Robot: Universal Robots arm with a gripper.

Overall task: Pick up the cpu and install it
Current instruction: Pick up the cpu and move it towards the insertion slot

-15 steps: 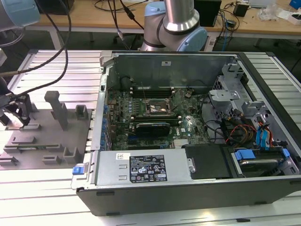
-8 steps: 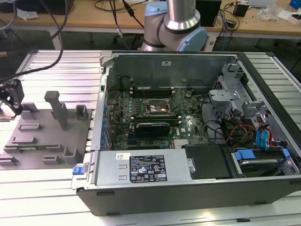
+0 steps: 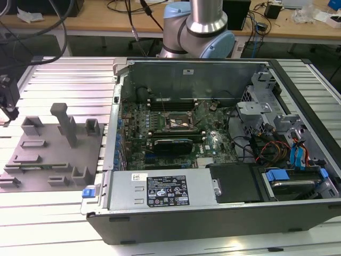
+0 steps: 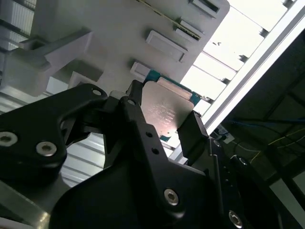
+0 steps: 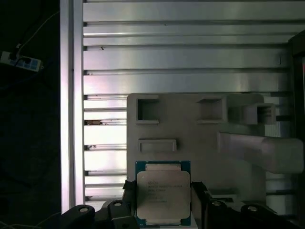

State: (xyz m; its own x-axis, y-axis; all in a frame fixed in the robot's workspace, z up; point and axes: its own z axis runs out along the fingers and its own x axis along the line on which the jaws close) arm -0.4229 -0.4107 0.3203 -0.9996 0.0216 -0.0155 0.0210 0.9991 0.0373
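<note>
Black gripper (image 3: 8, 101) hangs over the end of the ribbed aluminium table (image 3: 69, 80) at the exterior view's left. It is well apart from the open black computer case (image 3: 186, 80), which stands toward the opposite end.

You have the cpu (image 5: 163, 193), a thin square chip with a pale silver metal top on a green board, between the two black fingers (image 5: 198, 200). In both wrist views the fingers press on its opposite edges, clamped.

Behind the cpu lies the flat grey plastic fixture plate (image 5: 190, 138) with raised blocks and pockets. The cpu is near one edge of that plate. The cpu is lifted clear of the plate.

Inside the case, the black-framed square socket (image 3: 178, 121) sits on the green motherboard (image 3: 213, 141), far from the gripper.
</note>
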